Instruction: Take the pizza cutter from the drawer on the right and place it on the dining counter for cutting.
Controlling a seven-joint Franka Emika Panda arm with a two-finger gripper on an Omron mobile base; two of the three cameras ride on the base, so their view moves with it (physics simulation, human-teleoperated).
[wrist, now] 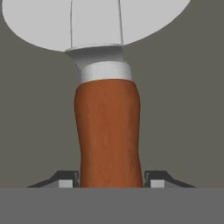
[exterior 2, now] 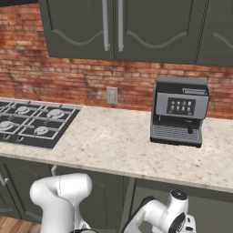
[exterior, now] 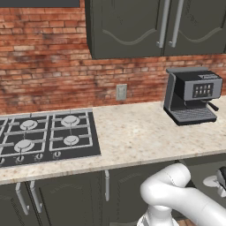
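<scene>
The pizza cutter (wrist: 108, 131) shows close up in the hand view. Its reddish-brown handle runs up from between my fingertips to a white collar and a pale round blade (wrist: 96, 22) at the top. My gripper (wrist: 111, 181) is shut on the handle, one fingertip (wrist: 65, 183) pressed against each side of it. Behind the cutter lies a plain dark grey surface (wrist: 188, 109); I cannot tell whether it is the drawer's floor. The arm (exterior: 176, 194) reaches low to the right, under the worktop's edge. The dining counter is out of view.
A beige worktop (exterior: 132, 137) runs across in front, with a black gas hob (exterior: 44, 137) at the left and a coffee machine (exterior: 192, 95) at the right. Dark cabinets (exterior: 132, 26) hang above a brick wall. Dark cabinet doors (exterior: 66, 194) stand below.
</scene>
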